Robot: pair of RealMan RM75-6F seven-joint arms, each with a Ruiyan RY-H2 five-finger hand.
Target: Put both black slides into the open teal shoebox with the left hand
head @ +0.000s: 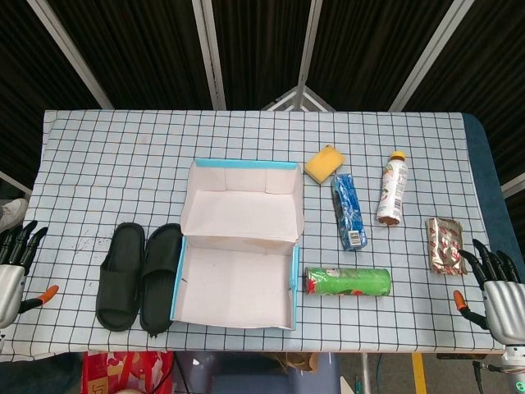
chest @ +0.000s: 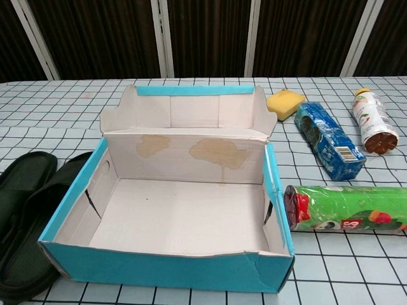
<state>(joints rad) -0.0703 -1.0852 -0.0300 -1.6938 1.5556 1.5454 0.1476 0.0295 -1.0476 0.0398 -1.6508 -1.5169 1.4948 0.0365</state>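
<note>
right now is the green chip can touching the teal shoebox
Apart. The head view shows a strip of checked tablecloth between the green chip can's red lid and the teal shoebox's right wall.

A white cloth with a black grid covers the bench. On it, a yellow sponge lies near the far side. Just beside the sponge, a blue snack packet stretches lengthwise toward the near edge. A white drink bottle with an orange cap lies on its side, apart from the packet. A green cylindrical chip can lies on its side with its red end facing left. A small foil-wrapped packet sits near the cloth's right edge.
</note>
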